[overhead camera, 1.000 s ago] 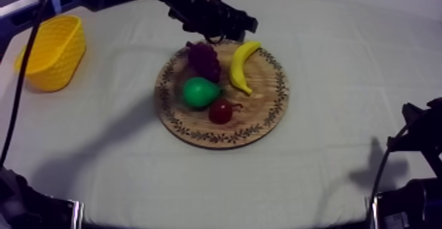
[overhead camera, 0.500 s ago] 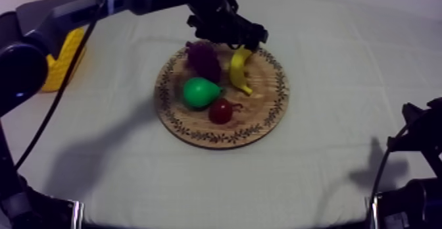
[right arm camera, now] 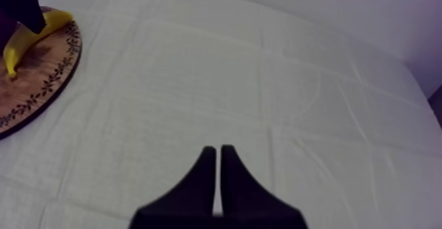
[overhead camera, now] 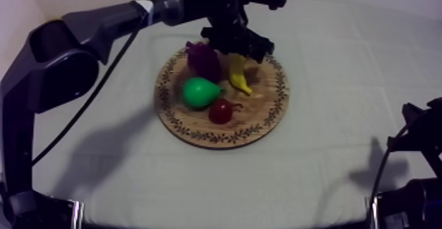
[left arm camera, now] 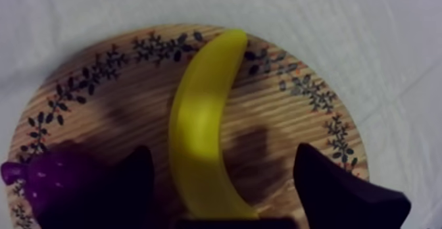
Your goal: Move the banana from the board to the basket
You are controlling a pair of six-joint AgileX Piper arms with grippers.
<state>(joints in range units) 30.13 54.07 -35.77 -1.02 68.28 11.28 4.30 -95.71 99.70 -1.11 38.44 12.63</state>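
On the wooden board [overhead camera: 263, 110] lies the banana [left arm camera: 200, 123], yellow, smooth and bent, beside the grapes [overhead camera: 202, 59]. My left gripper [left arm camera: 223, 152] hangs over it, its 2 fingers wide apart, 1 on each side. From above, the gripper hides the banana's far end. My right gripper [right arm camera: 215, 154] has its fingers pressed together over the creased grey-white cloth [right arm camera: 263, 80]. A pale wall [right arm camera: 342, 14] stands behind.

Left gripper [left arm camera: 223, 156] straddles the banana [left arm camera: 197, 126]
Its fingers [left arm camera: 332, 192] stand apart, one on either side of the fruit on the wooden board [left arm camera: 112, 103]; purple grapes [left arm camera: 62, 185] touch one finger, cloth [left arm camera: 388, 41] beyond the rim.
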